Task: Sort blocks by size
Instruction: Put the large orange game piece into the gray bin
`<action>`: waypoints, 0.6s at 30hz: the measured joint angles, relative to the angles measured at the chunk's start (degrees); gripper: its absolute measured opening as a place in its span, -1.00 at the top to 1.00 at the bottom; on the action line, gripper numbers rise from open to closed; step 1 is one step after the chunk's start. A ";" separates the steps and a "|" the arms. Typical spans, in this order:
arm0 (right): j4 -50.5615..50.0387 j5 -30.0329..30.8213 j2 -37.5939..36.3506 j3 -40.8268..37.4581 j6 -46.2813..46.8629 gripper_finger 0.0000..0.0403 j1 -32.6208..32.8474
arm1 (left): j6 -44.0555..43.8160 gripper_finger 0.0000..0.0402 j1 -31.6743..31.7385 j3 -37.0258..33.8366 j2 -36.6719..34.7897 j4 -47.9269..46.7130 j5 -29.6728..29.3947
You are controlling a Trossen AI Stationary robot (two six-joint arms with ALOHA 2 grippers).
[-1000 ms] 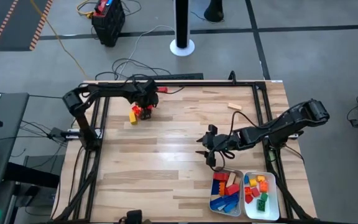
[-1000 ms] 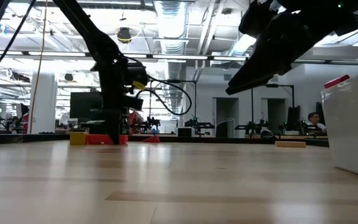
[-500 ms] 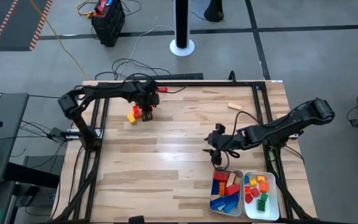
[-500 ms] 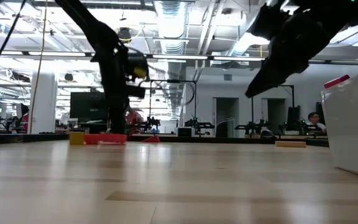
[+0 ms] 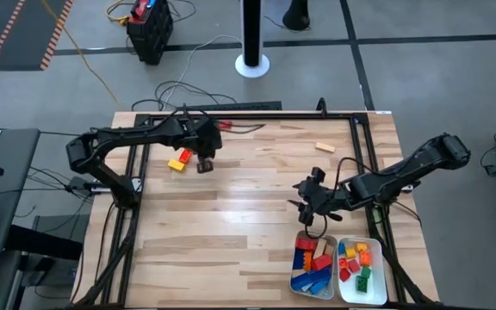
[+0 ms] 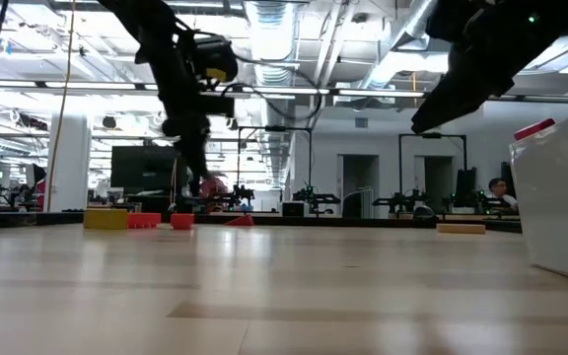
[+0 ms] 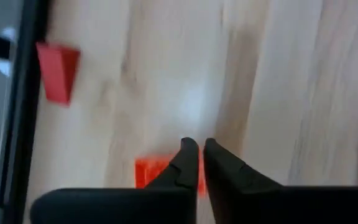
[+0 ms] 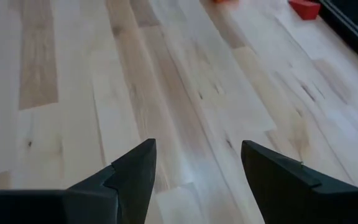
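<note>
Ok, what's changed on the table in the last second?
The left gripper shut and rose off the red and yellow blocks, nudging them leftward; no block shows in it. The right gripper drifted right, open. The trays and tan block stayed.

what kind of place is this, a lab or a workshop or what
Most likely a robotics lab or workshop: a wooden table with two robot arms stands on a bare grey floor strewn with cables, and the low view shows more benches with equipment under strip lights.
</note>
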 joint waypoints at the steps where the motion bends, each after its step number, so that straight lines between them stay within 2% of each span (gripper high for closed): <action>1: 0.02 -0.02 0.39 0.00 0.01 -0.32 0.00 | 1.43 0.86 -0.29 -0.04 0.10 -1.69 -1.49; 6: 0.49 -0.02 2.95 0.00 -0.03 -0.32 -0.31 | 15.96 0.48 -3.37 -0.39 0.55 -5.82 -11.99; 12: 1.40 -0.28 4.85 0.00 -0.42 -0.32 -1.06 | 38.60 0.00 -7.46 -3.68 0.63 -3.31 -12.52; 15: 1.77 -0.32 4.90 0.00 -0.44 -0.32 -0.90 | 46.35 -0.20 -8.27 -5.61 1.52 -2.05 -12.86; 18: 2.18 -0.35 4.90 -0.01 -0.47 -0.32 -0.91 | 51.06 -0.29 -8.27 -6.68 3.10 -2.25 -14.16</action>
